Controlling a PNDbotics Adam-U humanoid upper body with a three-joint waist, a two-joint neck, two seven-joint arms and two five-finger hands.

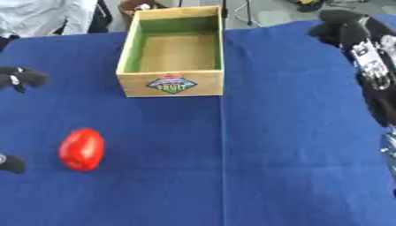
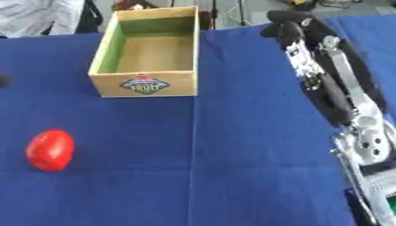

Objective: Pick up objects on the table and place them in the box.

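A smooth red oval object (image 1: 81, 149) lies on the blue cloth at the near left. The wooden box (image 1: 172, 83) with a green inner wall and a "FRUIT" label stands at the back centre, and nothing shows inside it. My left hand (image 1: 19, 78) pokes in at the left edge, open. One dark part is above the red object and another (image 1: 9, 163) is left of it, both well apart from it. My right hand (image 2: 288, 23) hangs over the far right of the table, right of the box, on its black and silver arm (image 2: 340, 92).
The blue cloth (image 1: 271, 145) covers the whole table, with a fold line running down from the box front. A person in a white top (image 1: 35, 15) is at the far left edge. Beyond the table lies a grey floor with cables.
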